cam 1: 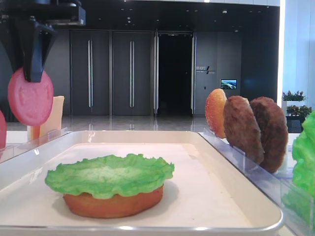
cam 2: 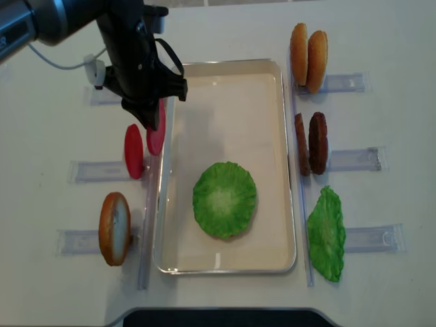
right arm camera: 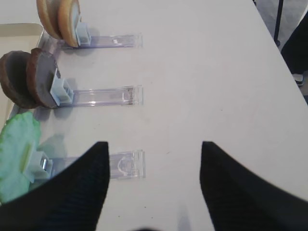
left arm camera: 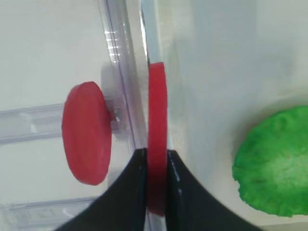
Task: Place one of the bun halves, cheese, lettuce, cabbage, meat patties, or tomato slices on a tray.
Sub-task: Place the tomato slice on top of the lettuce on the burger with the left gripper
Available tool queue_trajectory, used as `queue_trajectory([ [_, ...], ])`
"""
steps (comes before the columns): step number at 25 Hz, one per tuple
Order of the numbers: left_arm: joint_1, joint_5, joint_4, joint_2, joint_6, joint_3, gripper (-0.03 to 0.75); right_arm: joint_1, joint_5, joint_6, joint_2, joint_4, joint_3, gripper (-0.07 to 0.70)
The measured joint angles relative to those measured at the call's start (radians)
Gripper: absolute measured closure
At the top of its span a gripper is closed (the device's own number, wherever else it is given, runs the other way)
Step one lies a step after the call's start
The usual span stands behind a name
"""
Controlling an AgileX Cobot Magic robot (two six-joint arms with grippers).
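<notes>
I am in the middle of carrying a tomato slice (left arm camera: 157, 144) to the tray (cam 2: 225, 82). My left gripper (left arm camera: 156, 166) has its two fingers squeezed tight on the slice, which stands on its edge between them, up in the air. From the top view, the slice hangs right over the left rim of the tray, so it is not quite inside yet. A second tomato slice (cam 2: 133, 151) sits in its clear rack (cam 2: 95, 170) just beside the tray. In the tray there is a bun half (cam 1: 113, 204) lying flat with a lettuce leaf (cam 1: 109, 174) on top of it. I think the red slice should go on top of that green leaf. To do that, I need to move my left arm to the right and toward the near end of the tray, until the slice is above the leaf. Then I have to tip it flat, go down slowly, and let go only when it is close to the leaf, so it does not roll away. My right gripper (right arm camera: 154, 180) waits over the bare table (right arm camera: 216, 72) with its fingers wide apart, holding nothing. Two other bun halves, the meat patties (cam 2: 311, 143) and a spare lettuce leaf (cam 2: 327, 235) stay in their racks on the right.
</notes>
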Motion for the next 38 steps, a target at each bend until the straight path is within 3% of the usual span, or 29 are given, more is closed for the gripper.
queue_trajectory([
  [10,0.0,0.003,-0.168,-0.133,-0.001,0.007,0.658,0.0,0.0,0.0,0.0,0.0,0.0,0.206],
  [14,0.0,-0.011,-0.222,-0.179,-0.001,0.109,0.658,0.0,0.0,0.0,0.0,0.0,0.0,0.206],
  [20,0.0,-0.245,-0.35,-0.253,0.011,0.297,0.658,0.0,0.0,0.0,0.0,0.0,0.0,0.206],
  [24,-0.001,-0.342,-0.459,-0.261,0.065,0.37,0.658,0.0,0.0,0.0,0.0,0.0,0.0,0.206],
  [32,-0.032,-0.443,-0.683,-0.236,0.278,0.436,0.658,0.0,0.0,0.0,0.0,0.0,0.0,0.206],
  [38,-0.067,-0.465,-0.808,-0.143,0.375,0.437,0.658,0.0,0.0,0.0,0.0,0.0,0.0,0.206],
])
